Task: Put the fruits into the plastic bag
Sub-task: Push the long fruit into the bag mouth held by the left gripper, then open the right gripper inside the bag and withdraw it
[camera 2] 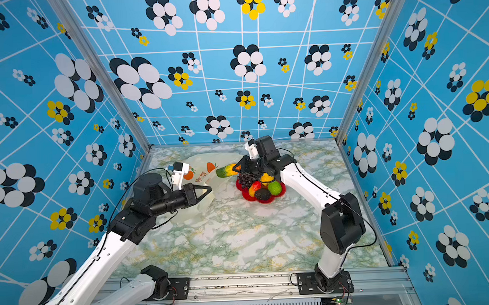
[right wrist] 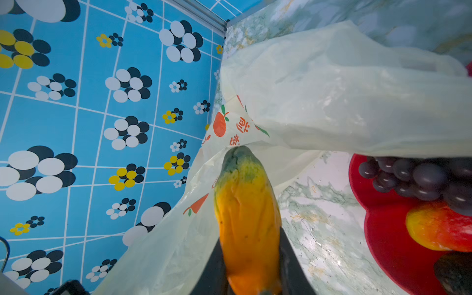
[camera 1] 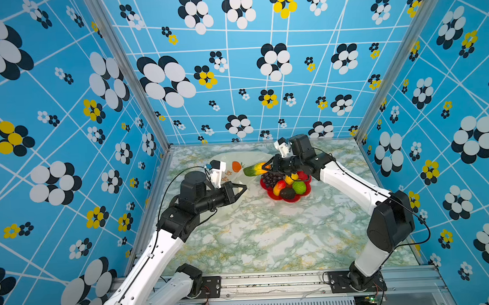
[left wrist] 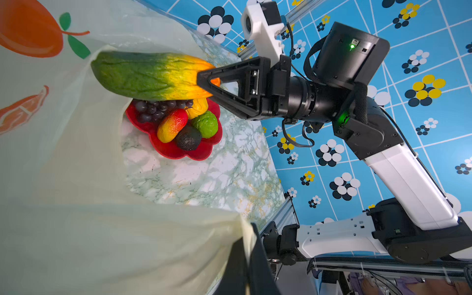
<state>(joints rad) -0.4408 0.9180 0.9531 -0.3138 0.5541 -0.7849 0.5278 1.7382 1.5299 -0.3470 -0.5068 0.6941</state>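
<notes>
My right gripper (camera 1: 268,166) (right wrist: 250,237) is shut on the orange end of the orange-green piece (camera 1: 255,169) (left wrist: 153,76). Its green tip points into the mouth of the plastic bag (camera 1: 238,162) (right wrist: 332,89), which lies at the back left of the table. My left gripper (camera 1: 245,188) (left wrist: 251,229) is shut on the bag's near edge and holds it lifted. The other fruits sit on the red plate (camera 1: 292,199): a grape bunch (camera 1: 270,179), a mango (camera 1: 279,187), a lemon (camera 1: 291,179), a lime (camera 1: 299,187) and a dark avocado-like one (camera 1: 287,193).
The plate stands just right of the bag's mouth, under the right wrist. The marble-patterned table (camera 1: 269,237) is bounded by patterned walls on three sides and a metal rail (camera 1: 271,282) at the front.
</notes>
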